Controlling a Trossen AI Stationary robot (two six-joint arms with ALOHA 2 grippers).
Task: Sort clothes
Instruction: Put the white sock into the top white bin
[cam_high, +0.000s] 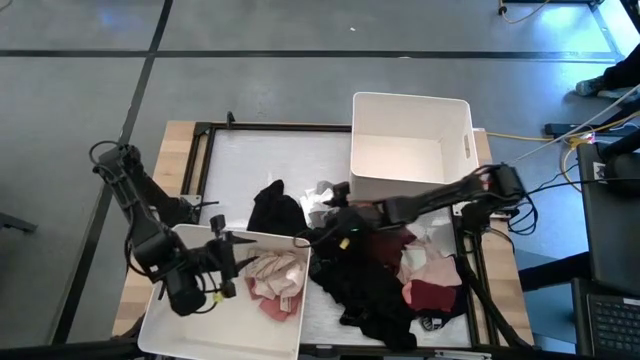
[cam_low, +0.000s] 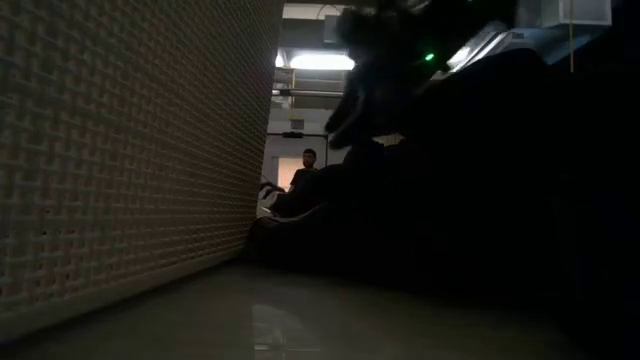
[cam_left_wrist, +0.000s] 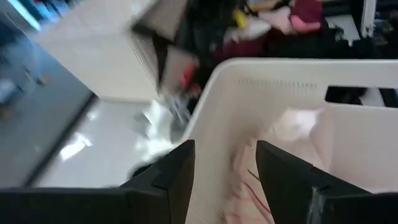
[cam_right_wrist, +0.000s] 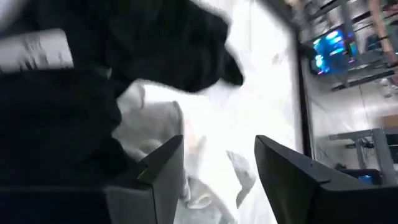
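Two bins (cam_high: 410, 140), one clothes pile (cam_high: 385, 280)

Table (cam_high: 190, 140): my work surface; pale wood edges, a dark frame and a white mat inside it.
Far bin (cam_high: 410, 145): white, rectangular; stands at the table's far right corner, interior bare.
Near bin (cam_high: 165, 325): white, rectangular; stands at the near left corner, on my left side; pink and white fabric (cam_high: 278, 280) inside.
Black garment (cam_high: 275, 208): lies against the white garment on the mat, between the two bins.
Clothes pile (cam_high: 385, 285): lies on the mat, near right; black, maroon, pink and white pieces heaped together, touching.
White garment (cam_high: 318, 200): crumpled on the mat, just beside the far bin.
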